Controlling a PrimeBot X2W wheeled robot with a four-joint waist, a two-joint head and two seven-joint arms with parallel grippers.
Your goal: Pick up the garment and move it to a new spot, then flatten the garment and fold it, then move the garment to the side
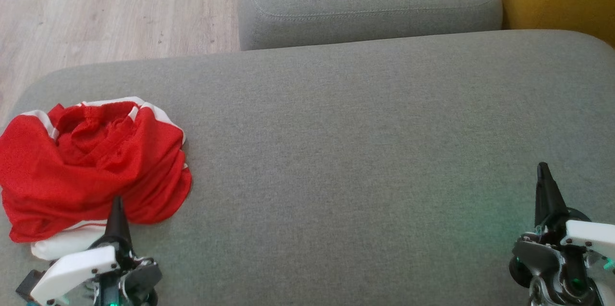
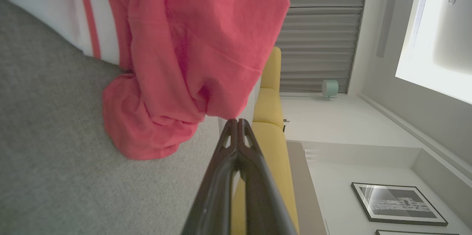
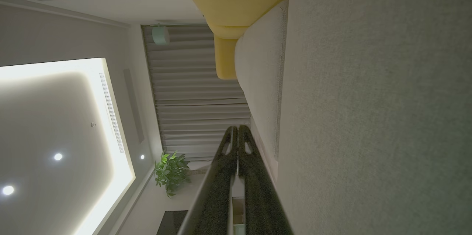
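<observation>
So the red jersey-type garment [image 1: 91,166] with white trim is sitting in a crumpled heap at the far left end of the grey cushion [image 1: 360,152], pretty close to the edge where the wood floor [image 1: 96,8] starts. The left gripper [image 1: 116,204] is pinched fully closed with nothing in it, its tip just at the near edge of the heap. From its wrist cam the fabric [image 2: 191,43] bulges right beside the fingertips [image 2: 238,122]. The right gripper [image 1: 543,169] is clamped closed and empty too, well apart over bare cushion on the other side. I'd say the pickup hasn't started. My worry is that if those closed fingers poke in before they spread, they'll just shove the pile toward the edge and it could slide off. The cloth also looks thin and layered, so a shallow pinch could catch one fold, and the rest would drag or twist, making the flattening much harder.
</observation>
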